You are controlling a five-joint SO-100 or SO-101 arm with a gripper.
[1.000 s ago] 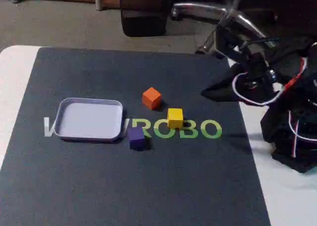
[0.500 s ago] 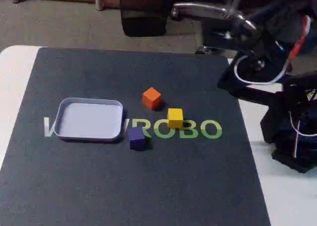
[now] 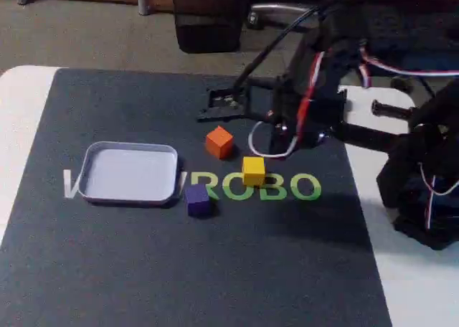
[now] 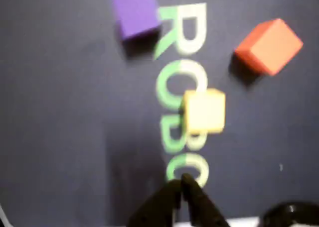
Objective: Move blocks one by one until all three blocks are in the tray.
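Three blocks lie on the dark mat in the fixed view: orange (image 3: 219,141), yellow (image 3: 253,171) and purple (image 3: 198,198). The purple one sits just off the right lower corner of the pale tray (image 3: 128,148), which has nothing in it. My gripper (image 3: 215,106) hangs above the mat to the right of the orange block, apart from all of them. In the wrist view the gripper (image 4: 182,181) enters from the bottom edge with its tips together and nothing between them. Ahead of it there are the yellow block (image 4: 203,110), the orange block (image 4: 269,45) and the purple block (image 4: 135,12).
The mat carries green and white lettering (image 3: 287,187) near the blocks. My arm's base (image 3: 423,191) stands on the white table at the right. A chair base (image 3: 276,15) and a dark bin (image 3: 208,19) are on the floor behind the table.
The arm has swung from the right side out over the mat, bringing the gripper to a spot above and to the right of the orange block. Blocks and tray have not moved.
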